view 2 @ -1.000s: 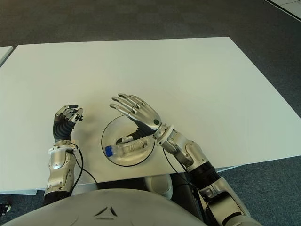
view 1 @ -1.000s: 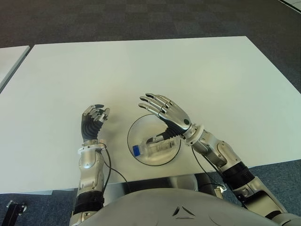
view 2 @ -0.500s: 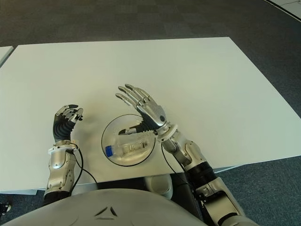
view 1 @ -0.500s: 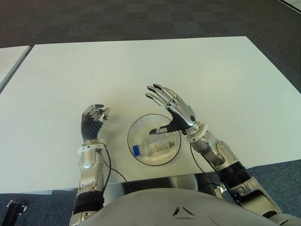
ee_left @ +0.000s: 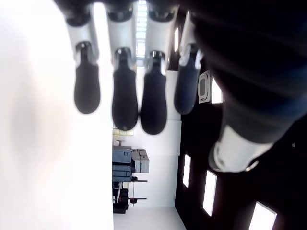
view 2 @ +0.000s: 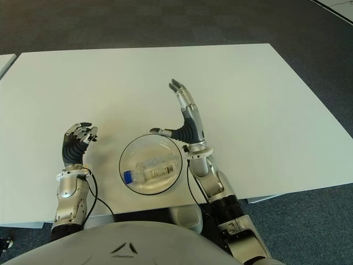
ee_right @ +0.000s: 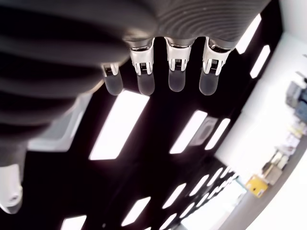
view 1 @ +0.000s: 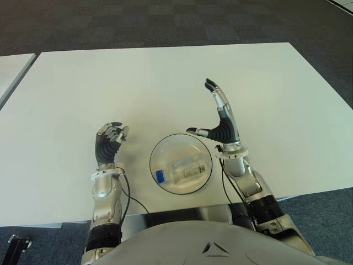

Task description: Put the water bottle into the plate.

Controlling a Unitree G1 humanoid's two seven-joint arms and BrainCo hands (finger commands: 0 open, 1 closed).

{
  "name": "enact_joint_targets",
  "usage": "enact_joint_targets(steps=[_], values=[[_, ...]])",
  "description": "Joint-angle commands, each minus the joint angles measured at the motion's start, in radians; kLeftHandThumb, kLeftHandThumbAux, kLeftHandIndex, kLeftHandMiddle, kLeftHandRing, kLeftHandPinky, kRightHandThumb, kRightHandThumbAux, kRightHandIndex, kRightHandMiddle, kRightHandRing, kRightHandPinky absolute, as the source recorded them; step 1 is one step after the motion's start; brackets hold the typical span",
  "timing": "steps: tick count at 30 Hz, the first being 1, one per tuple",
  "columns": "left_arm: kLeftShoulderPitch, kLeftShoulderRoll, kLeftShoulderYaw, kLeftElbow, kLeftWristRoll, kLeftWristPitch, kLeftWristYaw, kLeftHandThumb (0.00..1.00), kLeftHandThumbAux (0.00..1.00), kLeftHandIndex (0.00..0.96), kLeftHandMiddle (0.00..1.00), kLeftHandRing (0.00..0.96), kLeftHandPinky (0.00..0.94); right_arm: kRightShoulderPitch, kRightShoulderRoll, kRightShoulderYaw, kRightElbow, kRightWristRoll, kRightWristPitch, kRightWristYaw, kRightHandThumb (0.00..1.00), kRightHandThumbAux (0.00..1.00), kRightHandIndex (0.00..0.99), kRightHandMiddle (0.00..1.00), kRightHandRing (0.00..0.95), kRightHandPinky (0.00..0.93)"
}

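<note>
A clear water bottle (view 1: pixel 180 171) with a blue cap lies on its side inside the round glass plate (view 1: pixel 161 151), near the table's front edge. My right hand (view 1: pixel 207 110) stands upright just right of the plate. Its fingers (view 1: pixel 216 98) are stretched out and it holds nothing; the right wrist view shows only straight fingertips (ee_right: pixel 176 79) against ceiling lights. My left hand (view 1: pixel 111 138) shows left of the plate, held upright. Its fingers (ee_left: pixel 124 91) are curled with nothing in them.
The white table (view 1: pixel 165 77) stretches far ahead and to both sides of the plate. A second white table's edge (view 1: pixel 12 69) shows at far left. Dark carpet lies beyond.
My right hand has lifted off the plate, swung right and turned upright, leaving the bottle lying in the plate. The left hand has not moved.
</note>
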Motion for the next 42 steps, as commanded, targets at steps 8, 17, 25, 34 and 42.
enact_joint_targets(steps=[8,17,25,34,42], values=[[0.005,0.006,-0.002,0.002,0.006,0.007,-0.005,0.710,0.708,0.437,0.642,0.618,0.609,-0.050,0.107,-0.152,0.140,0.132,-0.045,-0.084,0.366,0.846,0.093,0.081,0.082,0.153],[0.008,0.007,-0.002,-0.003,0.005,0.013,-0.005,0.710,0.708,0.437,0.638,0.615,0.602,-0.054,0.130,-0.207,0.241,0.316,-0.135,0.023,0.642,0.760,0.374,0.204,0.194,0.255],[0.008,0.007,0.001,-0.004,0.009,0.023,0.002,0.710,0.707,0.437,0.637,0.613,0.599,-0.043,0.146,-0.245,0.258,0.432,-0.068,0.144,0.694,0.735,0.415,0.358,0.356,0.422],[0.011,0.006,0.002,-0.007,0.015,0.037,0.010,0.710,0.708,0.437,0.640,0.618,0.609,-0.021,0.159,-0.261,0.219,0.422,0.075,0.192,0.703,0.730,0.427,0.494,0.512,0.564],[0.006,0.007,0.000,-0.001,0.026,0.034,0.012,0.710,0.709,0.437,0.664,0.642,0.636,-0.020,0.150,-0.262,0.227,0.402,0.125,0.218,0.704,0.727,0.431,0.561,0.565,0.586]])
